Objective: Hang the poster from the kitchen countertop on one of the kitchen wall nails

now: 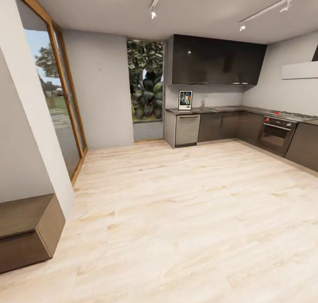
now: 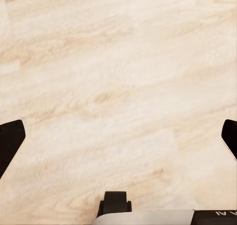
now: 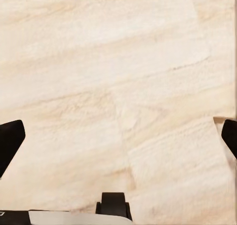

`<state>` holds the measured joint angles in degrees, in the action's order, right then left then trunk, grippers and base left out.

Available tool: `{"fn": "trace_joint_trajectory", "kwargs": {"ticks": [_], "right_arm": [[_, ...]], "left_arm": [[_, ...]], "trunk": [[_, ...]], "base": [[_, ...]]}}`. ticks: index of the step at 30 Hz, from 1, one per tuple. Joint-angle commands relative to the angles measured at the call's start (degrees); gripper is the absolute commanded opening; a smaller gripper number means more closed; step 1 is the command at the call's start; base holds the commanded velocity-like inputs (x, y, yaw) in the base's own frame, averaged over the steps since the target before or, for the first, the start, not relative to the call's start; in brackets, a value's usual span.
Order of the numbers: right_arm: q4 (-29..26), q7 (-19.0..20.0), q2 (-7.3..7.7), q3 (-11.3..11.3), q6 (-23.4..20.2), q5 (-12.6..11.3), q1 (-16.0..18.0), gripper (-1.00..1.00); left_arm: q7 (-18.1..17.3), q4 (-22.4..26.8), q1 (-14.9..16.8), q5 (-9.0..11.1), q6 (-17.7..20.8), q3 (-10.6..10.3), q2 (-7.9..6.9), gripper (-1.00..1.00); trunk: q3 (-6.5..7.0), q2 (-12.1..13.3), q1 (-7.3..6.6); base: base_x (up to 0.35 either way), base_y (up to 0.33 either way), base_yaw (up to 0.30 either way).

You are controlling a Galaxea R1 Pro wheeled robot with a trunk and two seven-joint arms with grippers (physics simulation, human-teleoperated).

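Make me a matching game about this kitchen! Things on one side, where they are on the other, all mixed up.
Things:
1. poster
2. oven
3. wall nail
4. wooden bench

Places:
A. on the pale wall beside the glass door
B. low at the near left, against the wall
C. standing on the kitchen countertop, leaning on the wall
D. built into the dark cabinets at the right

Pairs: 1-C, 2-D, 3-A, 4-B

Home kitchen, open-plan: L-shaped dark cabinets point(image 1: 221, 126) far right, built-in oven point(image 1: 276, 135), hob point(image 1: 291, 114), sink tap point(image 1: 203, 101), wall cupboards point(image 1: 216, 59), pale wood floor point(image 1: 176, 214), garden windows point(image 1: 57, 99) left.
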<state>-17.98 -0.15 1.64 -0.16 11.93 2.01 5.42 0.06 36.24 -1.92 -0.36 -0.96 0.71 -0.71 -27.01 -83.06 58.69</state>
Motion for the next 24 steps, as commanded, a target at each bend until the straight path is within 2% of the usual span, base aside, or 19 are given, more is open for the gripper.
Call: {"fn": "trace_joint_trajectory", "kwargs": {"ticks": [1,15,24], "right_arm": [[0.05,-0.02,0.1,-0.04,0.18,0.19,0.03,1.0],[-0.04,-0.11,0.79,-0.26,0.37,0.01,0.03,1.0],[-0.04,-0.12,0.82,-0.19,0.37,0.01,0.03,1.0]], "left_arm": [[0.01,0.06,-0.02,-0.05,-0.1,0.06,0.01,1.0],[0.02,0.06,-0.02,-0.06,-0.1,0.08,0.01,1.0],[0.03,0.06,-0.02,-0.05,-0.1,0.08,0.01,1.0]], "trunk": [[-0.05,-0.02,0.04],[-0.05,-0.02,0.04],[0.14,-0.02,0.04]], "base": [[0.336,0.0,0.0],[0.336,0.0,-0.008],[0.336,-0.039,-0.205]]}}
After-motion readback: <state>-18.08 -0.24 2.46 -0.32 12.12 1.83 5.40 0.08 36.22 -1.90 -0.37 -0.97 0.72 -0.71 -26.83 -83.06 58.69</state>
